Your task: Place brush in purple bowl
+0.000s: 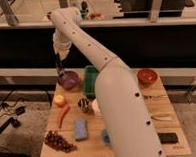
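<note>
The purple bowl (70, 80) stands at the back left of the wooden table (136, 121). My gripper (59, 59) hangs straight above the bowl's left rim, at the end of the long white arm that reaches in from the lower right. It is shut on the brush (60, 69), which shows as a slim dark shape pointing down from the fingers, its lower end at the bowl's rim or just inside it. I cannot tell whether the brush touches the bowl.
A green tray (90, 76) sits right of the purple bowl, and an orange bowl (147, 76) stands at the back right. A yellow fruit (59, 100), red chili (63, 114), grapes (58, 140), blue sponge (81, 129), white cup (95, 107) and black phone (167, 137) lie nearer the front.
</note>
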Robot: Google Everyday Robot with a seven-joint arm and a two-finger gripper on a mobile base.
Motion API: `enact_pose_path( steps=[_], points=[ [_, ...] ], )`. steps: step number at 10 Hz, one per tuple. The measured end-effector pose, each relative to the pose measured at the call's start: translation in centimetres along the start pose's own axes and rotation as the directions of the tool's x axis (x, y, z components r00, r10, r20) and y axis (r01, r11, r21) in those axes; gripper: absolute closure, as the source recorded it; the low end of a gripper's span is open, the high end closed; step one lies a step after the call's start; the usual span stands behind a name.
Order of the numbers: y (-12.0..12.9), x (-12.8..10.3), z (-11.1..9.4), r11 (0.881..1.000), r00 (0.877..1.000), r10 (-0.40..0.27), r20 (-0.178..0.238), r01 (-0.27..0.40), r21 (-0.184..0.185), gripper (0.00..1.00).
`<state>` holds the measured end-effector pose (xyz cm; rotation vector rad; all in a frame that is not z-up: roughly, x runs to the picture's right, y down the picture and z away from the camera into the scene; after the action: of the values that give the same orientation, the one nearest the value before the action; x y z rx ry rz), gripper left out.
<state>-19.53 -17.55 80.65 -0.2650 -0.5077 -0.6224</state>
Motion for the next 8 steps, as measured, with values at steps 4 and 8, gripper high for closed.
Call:
enact_pose_path(
  steps=[4, 8],
  points=[
    [0.6, 1.2, 1.2, 1.000, 1.000, 0.006, -0.012, -0.007, -0.019, 0.90],
    [1.1, 1.8, 2.3, 0.999, 1.000, -0.001, -0.020, 0.000, -0.046, 0.90]
  ],
)
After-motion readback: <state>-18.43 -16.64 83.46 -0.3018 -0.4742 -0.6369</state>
